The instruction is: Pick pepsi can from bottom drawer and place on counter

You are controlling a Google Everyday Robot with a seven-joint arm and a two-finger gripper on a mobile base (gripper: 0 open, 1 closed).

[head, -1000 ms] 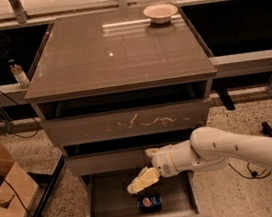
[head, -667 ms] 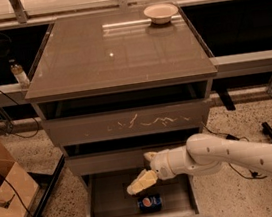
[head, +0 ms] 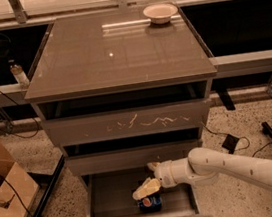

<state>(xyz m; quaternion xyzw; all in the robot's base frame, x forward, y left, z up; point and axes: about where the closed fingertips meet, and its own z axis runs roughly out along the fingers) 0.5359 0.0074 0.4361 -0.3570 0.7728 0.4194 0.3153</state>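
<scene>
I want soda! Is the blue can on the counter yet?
No, the pepsi can sits in the bottom drawer, with the pincer right above it.

I'm looking at what seems to be a robotics lab or test space, not a home. A lone drawer cabinet point(head: 128, 126) is standing on a speckled terrazzo floor point(head: 243, 115). Loose cables point(head: 210, 131) and a power brick point(head: 230, 142) are lying around it, and an open cardboard box point(head: 7, 199) is sitting at the left. My gripper point(head: 147, 183) is hovering inside the bottom drawer point(head: 113, 194), just above the pepsi can point(head: 150, 204).
</scene>
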